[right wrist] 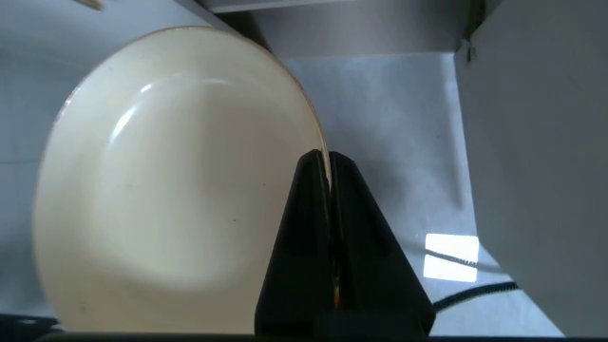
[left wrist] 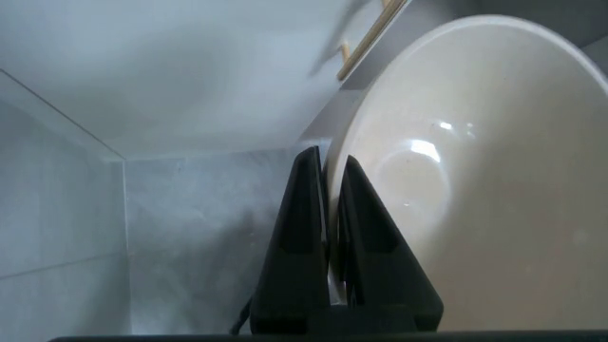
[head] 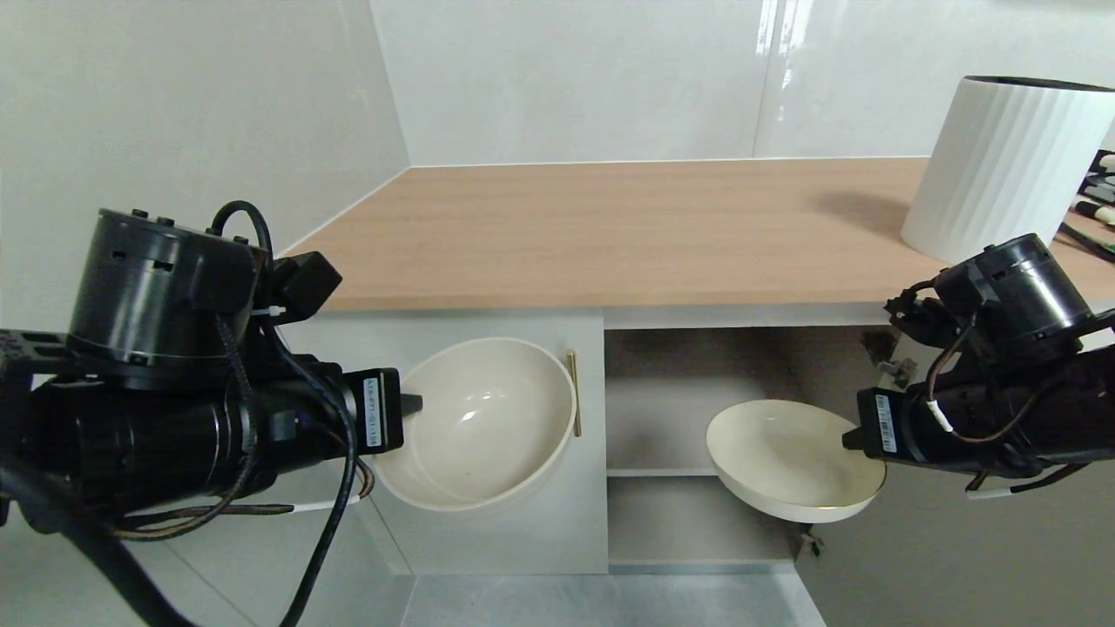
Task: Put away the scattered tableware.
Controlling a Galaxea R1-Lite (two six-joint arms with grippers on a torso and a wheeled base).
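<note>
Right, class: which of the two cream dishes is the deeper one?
The bowl in the left gripper, before the shut cabinet door; the plate in the right gripper is far shallower.

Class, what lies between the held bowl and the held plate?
In the head view, a gold door handle and the open cabinet shelf lie between bowl and plate.

A wooden counter (head: 610, 226) runs along shiny white walls (head: 575, 78). Under it is a pale cupboard door (head: 540, 540) with a thin gold handle (head: 572, 392). Beside the door, the cupboard (head: 671, 361) is open and has one shelf (head: 658, 473). The floor (head: 610, 601) is grey.
</note>
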